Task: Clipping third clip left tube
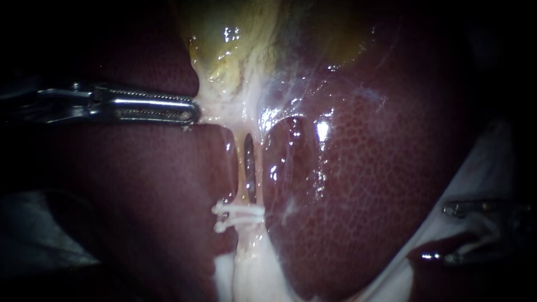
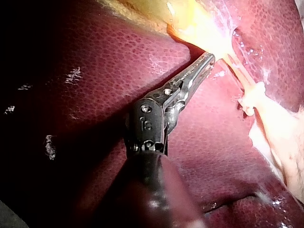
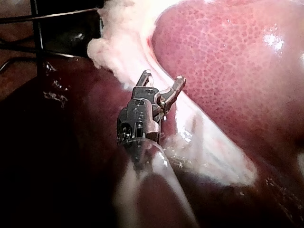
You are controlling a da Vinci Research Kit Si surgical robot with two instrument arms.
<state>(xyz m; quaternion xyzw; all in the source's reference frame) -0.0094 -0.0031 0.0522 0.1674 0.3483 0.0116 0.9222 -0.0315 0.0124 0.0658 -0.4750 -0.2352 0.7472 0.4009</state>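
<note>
Two pale tubes run down from the yellowish gallbladder (image 1: 235, 33), with a dark slit between them. The left tube (image 1: 239, 168) carries two white clips (image 1: 238, 215) low down, also seen as white clips (image 2: 251, 97) in the left wrist view. My left instrument (image 1: 193, 111) comes in level, its toothed jaws shut on the pale gallbladder tissue above the tubes; its tip (image 2: 208, 59) meets that tissue. My right instrument (image 1: 447, 234) sits far off at the lower right, jaws open and empty; in its wrist view the jaws (image 3: 163, 78) stand apart beside white tissue.
Dark red liver (image 1: 363, 184) lies on both sides of the tubes, glistening on the right lobe. White tissue (image 1: 486, 168) lies under the right instrument. A pale sheet (image 1: 33, 235) shows at the lower left.
</note>
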